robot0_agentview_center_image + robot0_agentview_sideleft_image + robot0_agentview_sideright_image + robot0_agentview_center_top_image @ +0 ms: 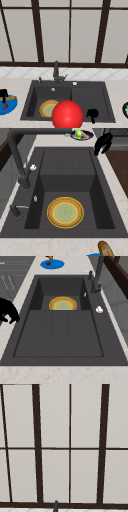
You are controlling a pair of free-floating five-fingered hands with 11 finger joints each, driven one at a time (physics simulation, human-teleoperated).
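My left hand point(3, 93) hangs at the far left over a blue plate point(9, 107) on the counter, right above a bread loaf point(10, 98) and a small red piece of food point(5, 106). My right hand point(92, 114) floats over the front edge of the sink's right half, fingers drooping and relaxed, holding nothing. It appears in the left side view point(102, 141) and the right side view point(8, 311) too. A yellow-rimmed plate point(47, 108) lies flat in the left basin point(65, 213). A large red ball point(67, 115) stands in front of the sink.
The dark sink point(90, 100) has a deep left basin and a shallow right drainboard. A dark faucet point(56, 72) rises behind it. A dark plate with green food point(81, 134) sits on the right counter. Windows span the wall behind.
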